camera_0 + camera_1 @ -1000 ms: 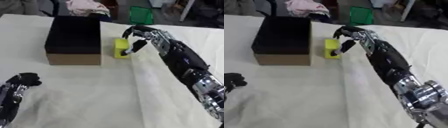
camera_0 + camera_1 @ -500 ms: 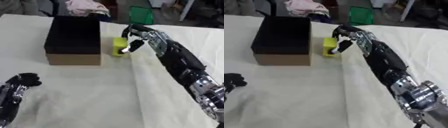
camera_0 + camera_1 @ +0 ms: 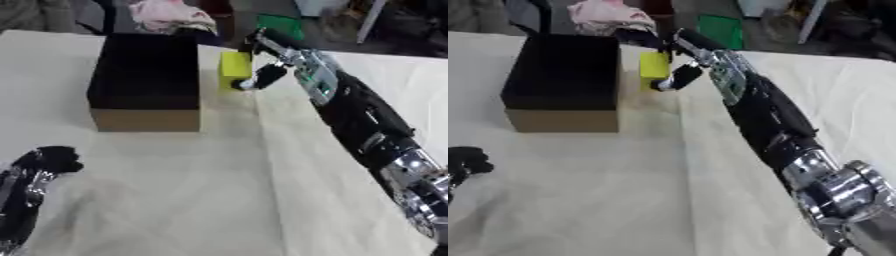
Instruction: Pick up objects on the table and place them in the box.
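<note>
Left hand [image 3: 48, 160] resting near the lower left corner of the cream-covered table [image 3: 219, 200], fingers open, holding nothing. Farther back, black box [image 3: 147, 75] with a tan base. Just beside its right wall, yellow block [image 3: 234, 66] pinched in right hand [image 3: 267, 62] fingers.

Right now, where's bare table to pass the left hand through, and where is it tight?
Free: the cloth in front of the box, between the left hand and the right arm. Crowded: the box's right side, where the right hand is closed round the yellow block.
</note>
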You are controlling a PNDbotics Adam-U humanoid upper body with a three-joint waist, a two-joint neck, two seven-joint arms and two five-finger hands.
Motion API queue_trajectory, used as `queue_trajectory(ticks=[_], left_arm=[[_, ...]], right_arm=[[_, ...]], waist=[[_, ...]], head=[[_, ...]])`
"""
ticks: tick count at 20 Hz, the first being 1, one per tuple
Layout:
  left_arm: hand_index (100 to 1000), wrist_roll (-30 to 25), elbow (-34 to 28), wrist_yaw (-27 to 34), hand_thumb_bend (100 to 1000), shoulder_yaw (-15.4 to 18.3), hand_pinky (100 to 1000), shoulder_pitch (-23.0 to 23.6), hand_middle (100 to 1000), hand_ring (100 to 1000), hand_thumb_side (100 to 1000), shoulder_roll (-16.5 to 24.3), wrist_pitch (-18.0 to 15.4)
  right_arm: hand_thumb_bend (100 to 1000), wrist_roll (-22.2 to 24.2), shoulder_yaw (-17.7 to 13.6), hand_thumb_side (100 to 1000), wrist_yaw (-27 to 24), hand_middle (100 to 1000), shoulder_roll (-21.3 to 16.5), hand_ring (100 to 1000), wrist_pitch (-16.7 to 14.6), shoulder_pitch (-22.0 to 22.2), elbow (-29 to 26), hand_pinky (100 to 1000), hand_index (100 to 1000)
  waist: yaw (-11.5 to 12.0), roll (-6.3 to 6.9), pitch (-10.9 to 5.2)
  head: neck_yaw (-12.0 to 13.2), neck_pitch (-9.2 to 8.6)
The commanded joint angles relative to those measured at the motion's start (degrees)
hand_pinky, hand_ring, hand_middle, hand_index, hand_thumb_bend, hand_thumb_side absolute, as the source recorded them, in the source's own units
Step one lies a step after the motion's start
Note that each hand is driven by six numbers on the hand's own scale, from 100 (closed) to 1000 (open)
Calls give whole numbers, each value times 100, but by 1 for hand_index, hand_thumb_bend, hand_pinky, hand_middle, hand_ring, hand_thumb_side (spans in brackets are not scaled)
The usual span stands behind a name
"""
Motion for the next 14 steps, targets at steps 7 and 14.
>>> queue_trajectory(ticks=[7, 14], left_arm=[[670, 10, -86, 16, 461, 8, 702, -12, 565, 593, 670, 56, -6], [670, -2, -87, 16, 461, 1, 702, -21, 565, 592, 670, 56, -8]], right_arm=[[497, -370, 111, 150, -629, 438, -226, 758, 177, -371, -636, 691, 609], [498, -268, 191, 150, -733, 439, -160, 758, 201, -409, -791, 692, 610]], waist=[[5, 25, -148], [36, 22, -144]], head=[[4, -40], [-23, -45]])
